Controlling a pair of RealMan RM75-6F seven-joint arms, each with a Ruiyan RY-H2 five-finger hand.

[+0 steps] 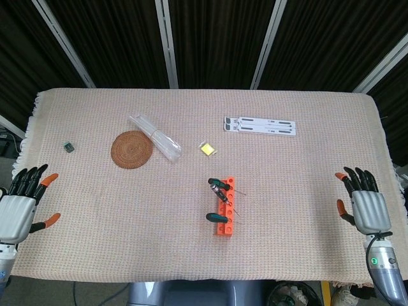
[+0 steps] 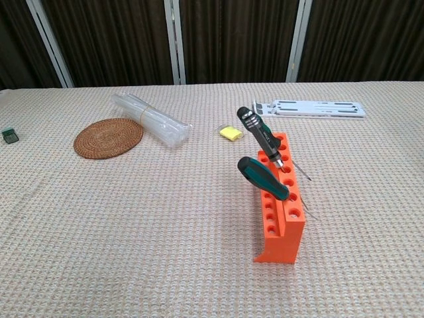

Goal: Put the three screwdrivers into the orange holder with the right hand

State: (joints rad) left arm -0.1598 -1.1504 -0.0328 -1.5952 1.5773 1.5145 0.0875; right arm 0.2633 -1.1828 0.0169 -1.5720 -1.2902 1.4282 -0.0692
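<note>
Right hand [image 1: 368, 210]: fingers [image 1: 357, 176] spread apart, holding nothing, at the near right edge of the table [image 1: 306, 242], well apart from everything on it. Seen in the head view only.

Left hand [image 1: 16, 213]: fingers [image 1: 29, 175] likewise spread and empty, at the near left edge of the table. Seen in the head view only.

Orange holder [image 2: 283, 218]: near centre of the table, a long block with rows of round holes, running near to far.

Screwdrivers: two plainly visible, both seated in the orange holder and leaning to the left. Teal-handled screwdriver [image 2: 262, 177] in the nearer part; black-handled screwdriver [image 2: 260, 136] near the middle. Thin metal shafts [image 2: 301, 172] projecting on the right side of the holder. Third screwdriver not clearly made out.

Yellow block [image 2: 230, 132]: small, just beyond the holder, to the left.

Woven round mat [image 2: 108, 137]: far left part of the table.

Clear plastic bundle [image 2: 151, 119]: touching the right edge of the mat, lying diagonally.

White flat stand [image 2: 317, 108]: far right, lying flat.

Small dark green item [image 2: 8, 135]: near the left edge.
</note>
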